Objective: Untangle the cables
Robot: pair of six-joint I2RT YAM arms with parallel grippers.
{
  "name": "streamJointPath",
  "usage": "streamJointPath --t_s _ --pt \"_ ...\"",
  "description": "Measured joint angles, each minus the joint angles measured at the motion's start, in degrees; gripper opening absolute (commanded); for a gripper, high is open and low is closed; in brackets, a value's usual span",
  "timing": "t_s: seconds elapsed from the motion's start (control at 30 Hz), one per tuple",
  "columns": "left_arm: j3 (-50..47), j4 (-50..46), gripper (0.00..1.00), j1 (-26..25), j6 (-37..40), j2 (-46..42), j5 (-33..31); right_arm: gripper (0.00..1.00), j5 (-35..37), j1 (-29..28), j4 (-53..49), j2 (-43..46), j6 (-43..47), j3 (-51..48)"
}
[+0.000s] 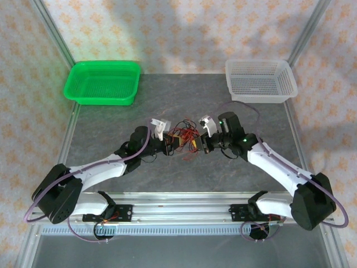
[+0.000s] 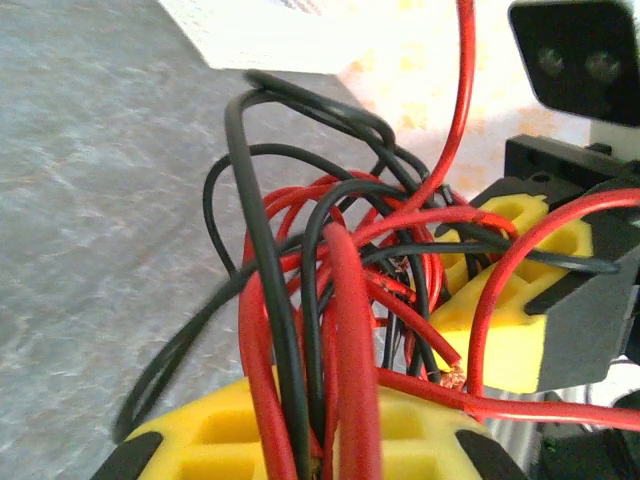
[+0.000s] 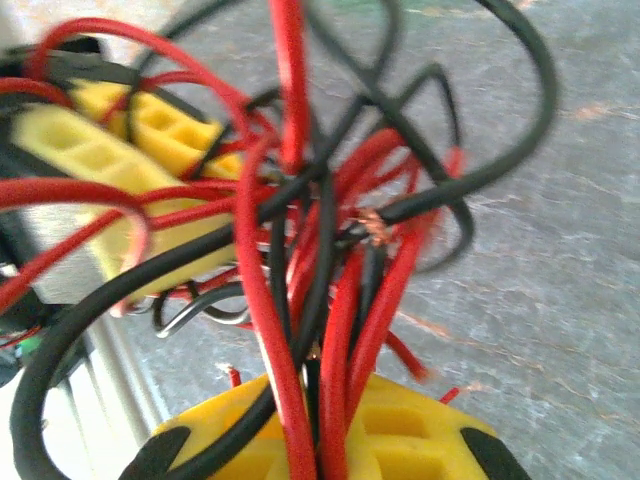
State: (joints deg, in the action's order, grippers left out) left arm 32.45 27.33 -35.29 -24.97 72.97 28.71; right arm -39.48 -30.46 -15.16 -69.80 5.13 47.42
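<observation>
1. Two grippers hold one tangle, so you are at the pull-apart step. The cables (image 1: pixel 184 137) are bunched at the centre of the table (image 1: pixel 121 181), strung between the two sets of fingers.
2. Your left gripper (image 1: pixel 169 146) sits at the tangle's 9 o'clock side. In its wrist view red and black strands run down into the seam between its yellow pads (image 2: pixel 210 437), so it reads as clenched on the cables.
3. Your right gripper (image 1: pixel 199 146) sits at the tangle's 3 o'clock side. It is clamped tight too, with several strands caught between its own pads.
4. Next, I judge, you draw the hands apart, left toward 9 o'clock and right toward 3 o'clock, and slowly. The loops cross many times between the grips, so a straight pull may tighten the knot. Expect to let go on one side and retake a single strand.
5. Counts:
   - One tangle of red and black wires, too interlaced for a strand count.
   - One bare copper tip (image 3: pixel 375 228) that shows clearly in the right wrist view.
   - Two baskets: one green basket (image 1: pixel 83 92) at the table's 11 o'clock and one white basket (image 1: pixel 287 84) at 1 o'clock.
</observation>
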Motion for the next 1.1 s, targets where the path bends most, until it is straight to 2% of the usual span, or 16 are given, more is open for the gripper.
streamJointPath --t_s 0.17,0.33,0.53,0.63,0.77,0.87,0.97,1.1 --pt "1.60 -7.02 0.00 -0.81 2.34 -2.51 -7.43 0.04 7.02 -0.66 -3.04 -4.63 -1.99 2.45" --pt "1.64 -10.64 0.00 -1.38 2.56 -1.90 -10.01 0.09 9.94 -1.66 -3.52 -8.85 -4.22 3.48" --pt "-0.57 -9.97 0.00 -1.20 0.66 2.01 -12.46 0.25 13.97 -1.42 -3.54 -11.41 -9.31 3.45" --pt "-2.80 -9.84 0.00 -0.70 -1.27 4.09 -14.08 0.39 16.50 -0.68 -3.43 -12.98 -12.79 3.08" --pt "-5.18 -7.96 0.00 -0.57 -5.20 7.13 -14.62 0.54 18.64 -0.46 -1.64 -13.33 -18.58 0.15" --pt "-6.23 -5.27 0.00 -0.55 -9.03 9.31 -14.16 0.60 18.75 -0.52 1.99 -12.70 -23.89 -3.41" --pt "-7.52 -1.75 0.00 -0.55 -13.92 10.95 -12.94 0.67 19.34 -1.81 5.75 -9.97 -29.94 -7.52" --pt "-9.20 1.05 0.00 -0.55 -20.11 11.19 -12.24 0.76 22.69 -6.27 8.66 -5.49 -37.86 -9.46"
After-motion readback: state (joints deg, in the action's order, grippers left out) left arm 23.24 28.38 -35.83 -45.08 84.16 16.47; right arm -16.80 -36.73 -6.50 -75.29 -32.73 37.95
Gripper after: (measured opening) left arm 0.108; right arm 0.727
